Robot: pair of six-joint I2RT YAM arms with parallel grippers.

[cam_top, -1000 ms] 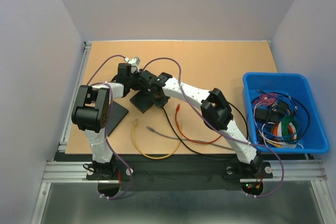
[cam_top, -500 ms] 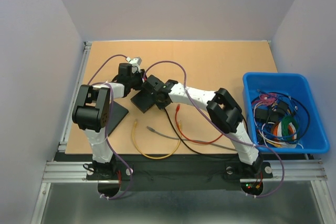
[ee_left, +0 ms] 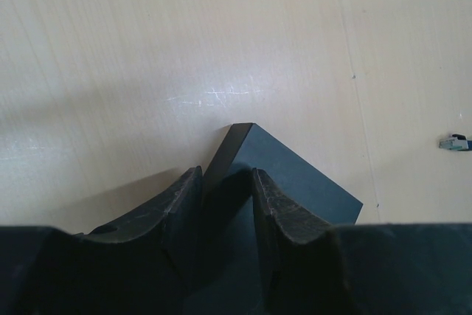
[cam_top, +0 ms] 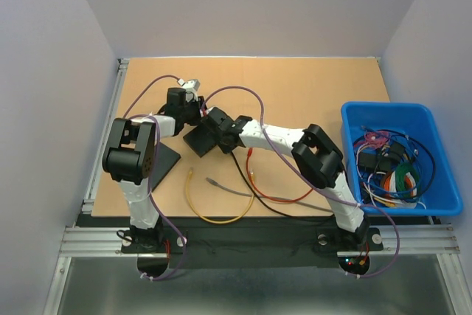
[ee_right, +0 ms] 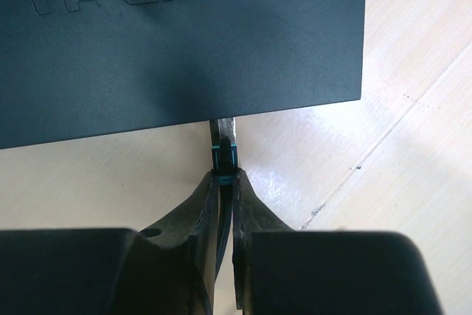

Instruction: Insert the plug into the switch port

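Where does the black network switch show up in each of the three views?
Top external: switch left of centre, where both arms meet.
Left wrist: switch lower centre, its corner gripped by the left gripper.
Right wrist: switch fills the top, plug at its near edge.
Shared landmark: the tan table.

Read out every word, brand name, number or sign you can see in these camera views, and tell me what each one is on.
"TP-LINK": embossed on the dark top face of the switch, in the right wrist view.
A small mark after the K: cut off, not readable.
Top view and left wrist view: no readable text.
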